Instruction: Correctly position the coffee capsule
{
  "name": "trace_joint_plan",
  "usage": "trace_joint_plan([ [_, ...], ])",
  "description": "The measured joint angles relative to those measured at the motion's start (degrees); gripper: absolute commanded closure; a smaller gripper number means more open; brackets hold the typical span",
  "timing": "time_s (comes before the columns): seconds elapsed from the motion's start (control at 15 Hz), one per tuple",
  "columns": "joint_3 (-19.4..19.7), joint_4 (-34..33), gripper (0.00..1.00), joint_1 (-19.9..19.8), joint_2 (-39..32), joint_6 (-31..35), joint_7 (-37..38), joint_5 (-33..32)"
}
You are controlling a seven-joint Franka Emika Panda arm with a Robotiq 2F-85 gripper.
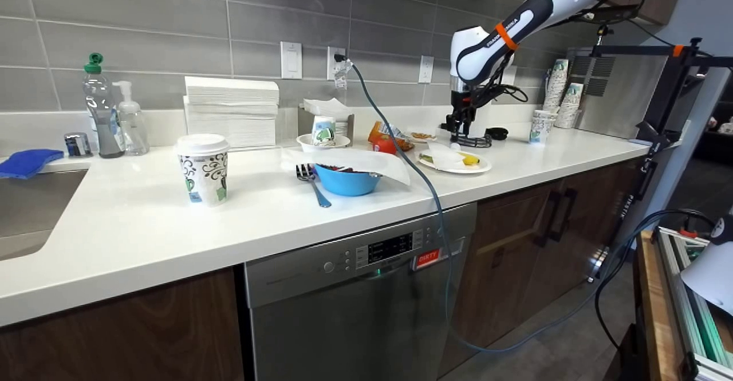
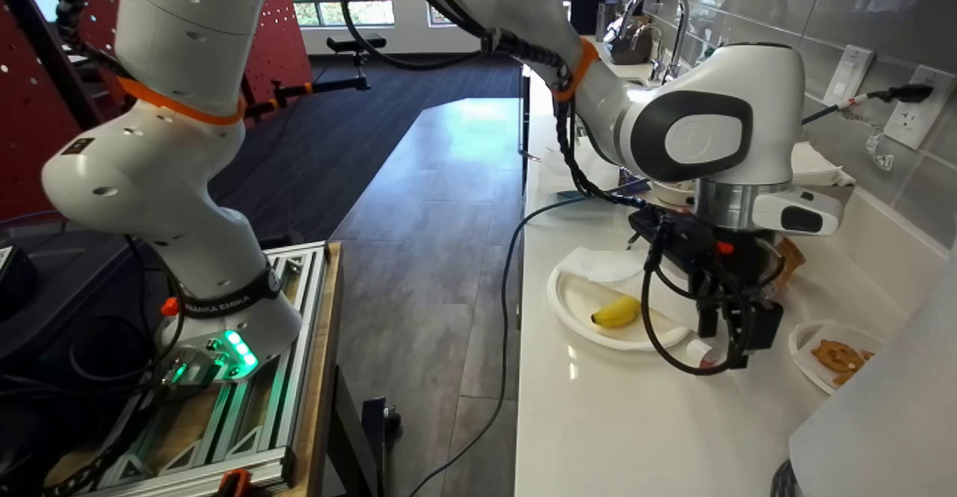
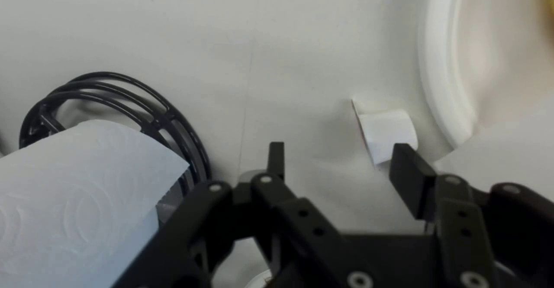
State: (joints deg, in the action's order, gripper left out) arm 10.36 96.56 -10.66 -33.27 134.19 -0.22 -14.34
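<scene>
We see the big arm reach over the counter and bend, so that its end points straight down. We think it bends that way to pick a small thing up from above.

White paper is at the left of the wrist view, and the plate is at the right. The plate lies flat, and its rim might stop a round thing that rolls that way. The black rack is at the left too, with the paper hiding part of it.

The pincer hangs between the rack and the plate. Its two fingers are wide apart, and it holds nothing. The finger on the right covers one corner of the capsule in the wrist view, so we can't be sure if they touch.

The capsule, smallest of all, lies on its side on the counter, just beside the plate, with a thin strip of counter between them. Its wide end faces left in the wrist view, and its narrow end faces the plate. We guess the job is to stand it up the right way, and that isn't done yet. For that, we think the pincer must line up with one finger on each side. If it only bumps the capsule, the round side could make it roll.
</scene>
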Motion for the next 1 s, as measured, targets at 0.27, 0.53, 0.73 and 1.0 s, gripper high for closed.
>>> trace_joint_plan([
  [0.27,0.0,-1.9,0.84,-0.5,-1.5,-1.4,-0.4,0.8],
  [0.53,-0.1,-3.4,0.73,-0.9,-2.6,-4.2,-2.6,1.9],
  [0.73,-0.1,-4.1,0.60,-0.9,-3.1,-4.2,-2.7,1.9],
  [1.0,-0.8,-4.8,0.60,-1.2,-3.0,-4.2,-5.5,3.1],
])
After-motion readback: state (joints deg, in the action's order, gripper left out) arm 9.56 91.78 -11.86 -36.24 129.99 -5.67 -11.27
